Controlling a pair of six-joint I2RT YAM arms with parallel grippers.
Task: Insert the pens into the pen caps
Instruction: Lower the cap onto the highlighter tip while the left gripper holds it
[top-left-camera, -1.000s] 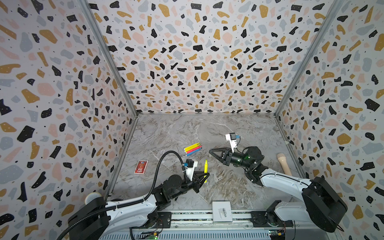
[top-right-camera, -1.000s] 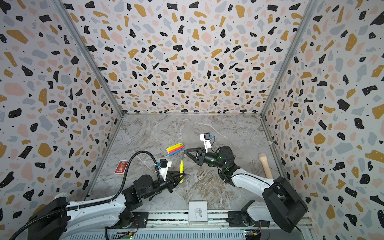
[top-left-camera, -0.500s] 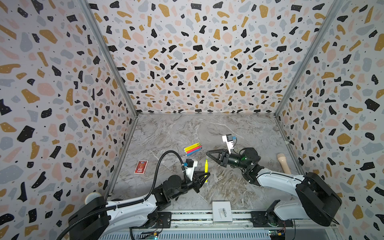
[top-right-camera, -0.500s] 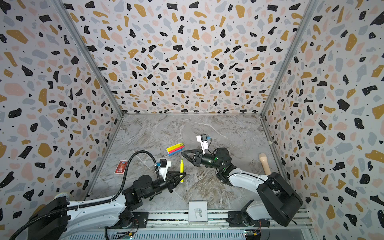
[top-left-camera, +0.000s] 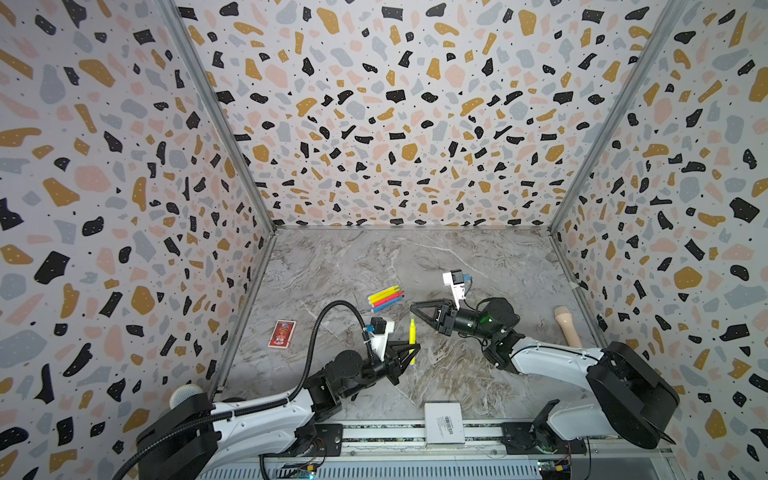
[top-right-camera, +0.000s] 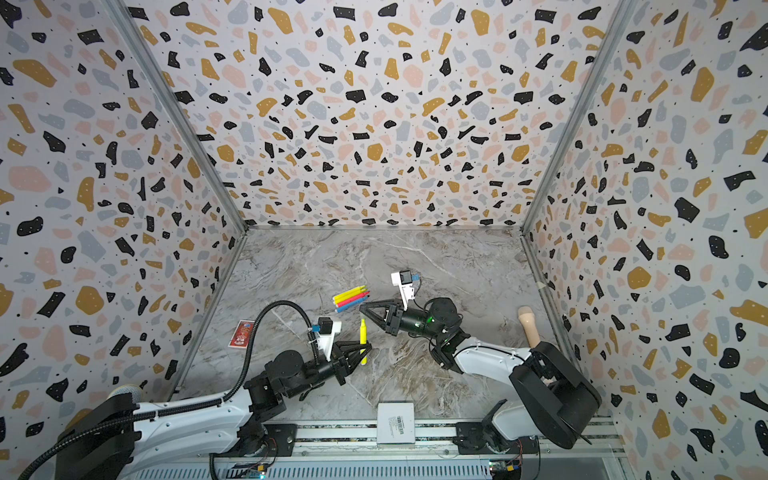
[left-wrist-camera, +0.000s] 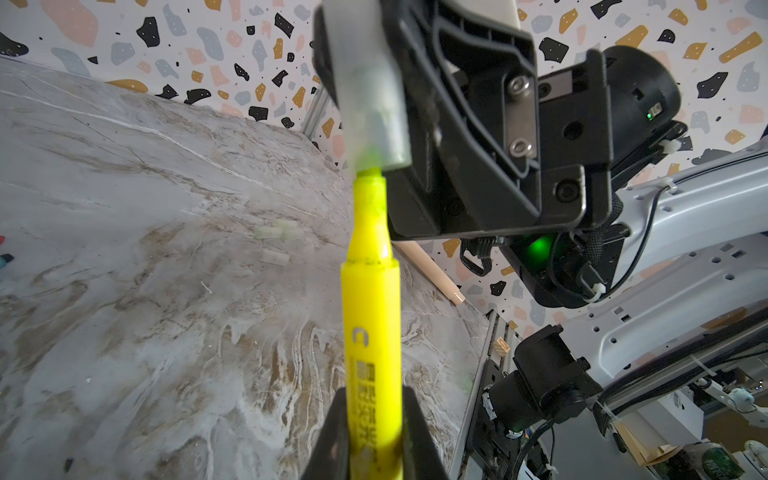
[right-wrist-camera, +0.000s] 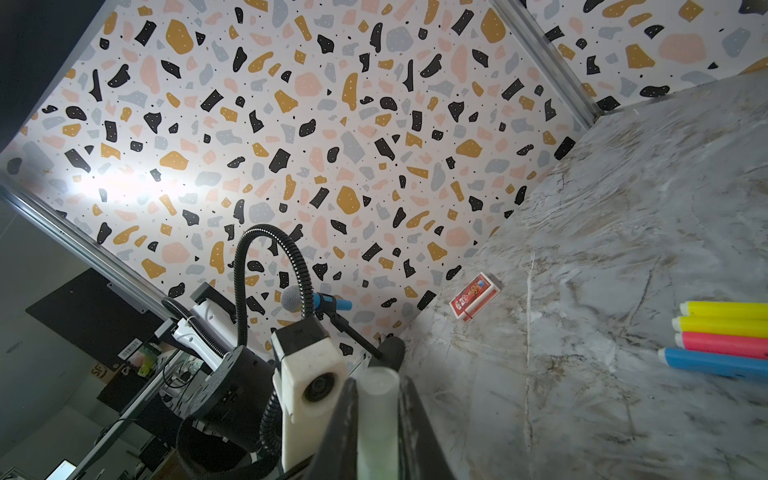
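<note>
- yellow pen: smooth hard plastic with a bit of a shine, black print on the barrel, a few dark smudges up by the nib end
- cap: frosted, milky see-through plastic
- left pincer and right pincer: matt black plastic; the right one has a bare metal plate with two shiny screws
- surface: marble look, grey with brown veins, smooth, soft sheen
- walls: matt terrazzo print
- corner rails: dull silver metal
- four loose pens: smooth satin plastic
- handle: pale, matt, looks like wood
- small box: glossy printed card
- hose: ribbed black plastic
</note>
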